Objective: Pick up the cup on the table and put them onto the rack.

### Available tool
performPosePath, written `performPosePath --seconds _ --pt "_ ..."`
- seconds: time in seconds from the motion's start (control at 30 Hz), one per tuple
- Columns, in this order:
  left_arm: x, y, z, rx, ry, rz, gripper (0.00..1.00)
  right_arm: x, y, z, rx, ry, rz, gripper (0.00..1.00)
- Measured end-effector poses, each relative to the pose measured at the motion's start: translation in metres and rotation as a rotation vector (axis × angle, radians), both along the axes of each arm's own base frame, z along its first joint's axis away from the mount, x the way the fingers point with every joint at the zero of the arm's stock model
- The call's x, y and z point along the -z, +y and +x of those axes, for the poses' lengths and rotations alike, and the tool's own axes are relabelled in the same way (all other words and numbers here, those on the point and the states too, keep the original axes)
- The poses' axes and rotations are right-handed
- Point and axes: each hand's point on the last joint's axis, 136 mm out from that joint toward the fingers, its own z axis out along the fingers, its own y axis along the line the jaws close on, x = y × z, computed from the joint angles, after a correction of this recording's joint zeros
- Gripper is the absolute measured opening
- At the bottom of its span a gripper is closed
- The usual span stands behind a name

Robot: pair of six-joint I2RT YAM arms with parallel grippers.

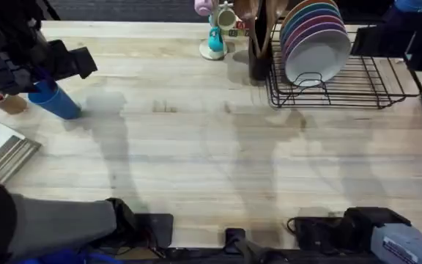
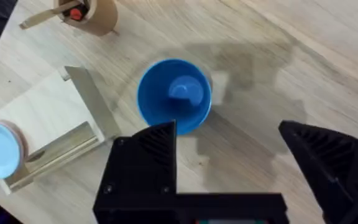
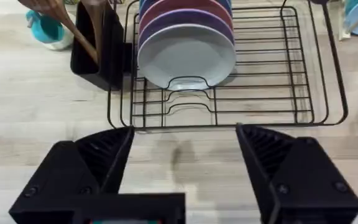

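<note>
Overhead and right wrist share the rack (image 1: 357, 77).

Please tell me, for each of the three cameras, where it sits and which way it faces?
Overhead: above the arm bases, looking down and forward over the table; the left arm reaches the cup.
Left wrist: looks down into the cup; open black fingers.
Right wrist: faces the rack; open fingers.
Shared: overhead also shows the rack.

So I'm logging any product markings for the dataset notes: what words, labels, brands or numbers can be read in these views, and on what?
None can be read.
The cup: plain blue, no marking.
The rack and its plates: no lettering.
The tan tube: a red spot, no legible text.
</note>
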Motion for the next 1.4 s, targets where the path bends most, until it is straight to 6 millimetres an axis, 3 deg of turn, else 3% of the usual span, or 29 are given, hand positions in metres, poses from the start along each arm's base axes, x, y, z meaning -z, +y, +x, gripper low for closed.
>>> performPosePath --seconds 0.4,0.77,0.83,1.07,1.4 --pt "0.041 0.010 0.014 -0.009 0.062 -0.026 0.993 0.000 0.000 0.000 0.000 0.000 0.000 0.996" --pt "0.050 0.011 0.016 -0.006 0.077 -0.031 0.874 0.000 0.000 0.000 0.000 0.000 0.000 0.996" --pt "0.050 0.011 0.016 -0.006 0.076 -0.030 0.783 0.000 0.000 0.000 0.000 0.000 0.000 0.996" --pt "0.050 0.011 0.016 -0.002 0.079 -0.027 0.082 0.000 0.000 0.000 0.000 0.000 0.000 0.996" --pt "0.049 0.013 0.015 0.004 0.088 -0.016 0.043 0.000 0.000 0.000 0.000 0.000 0.000 0.996"
